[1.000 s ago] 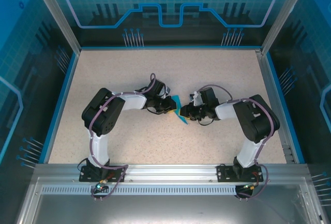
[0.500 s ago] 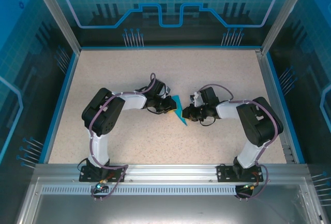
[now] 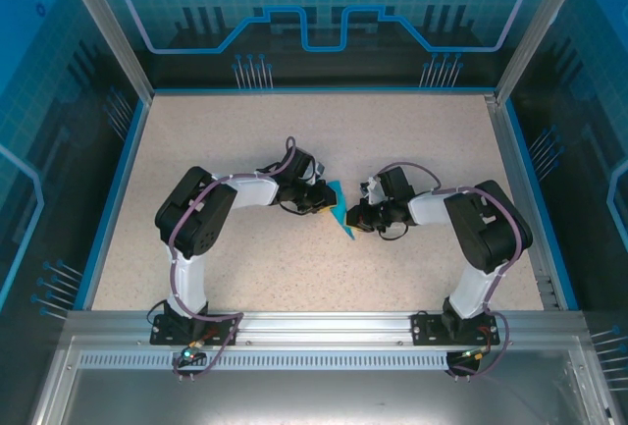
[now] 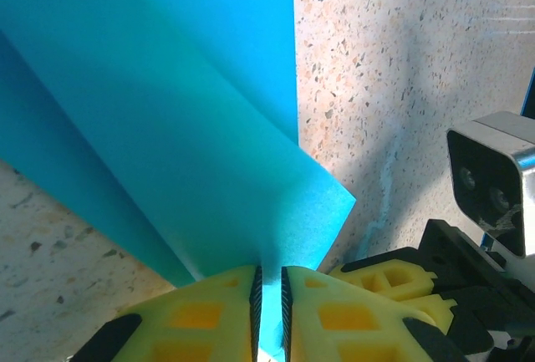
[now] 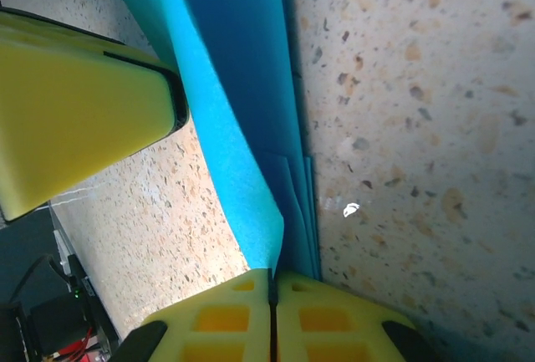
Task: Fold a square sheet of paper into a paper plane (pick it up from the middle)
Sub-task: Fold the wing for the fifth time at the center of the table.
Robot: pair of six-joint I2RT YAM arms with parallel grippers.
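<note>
The square sheet of paper, cyan-blue, is folded into a narrow pointed paper plane [image 3: 339, 211] in the middle of the table between both grippers. My left gripper [image 3: 326, 201] is shut on its left side. In the left wrist view the paper plane [image 4: 209, 128] fans upward from between the yellow pads of the left gripper [image 4: 268, 272]. My right gripper [image 3: 353, 217] is shut on the other side. In the right wrist view the right gripper [image 5: 272, 274] pinches the layered edge of the paper plane [image 5: 242, 86], whose flaps stand up from the table.
The speckled beige table [image 3: 294, 140] has a blue rim and glass walls around it. The two grippers are close: a yellow finger of the left one [image 5: 84, 111] sits beside the paper, and the right one's finger [image 4: 384, 282] and camera [image 4: 493, 182] are near the left jaws.
My right gripper has closed onto the paper's edge and its arm has shifted slightly. The left gripper keeps its hold in the same place.
</note>
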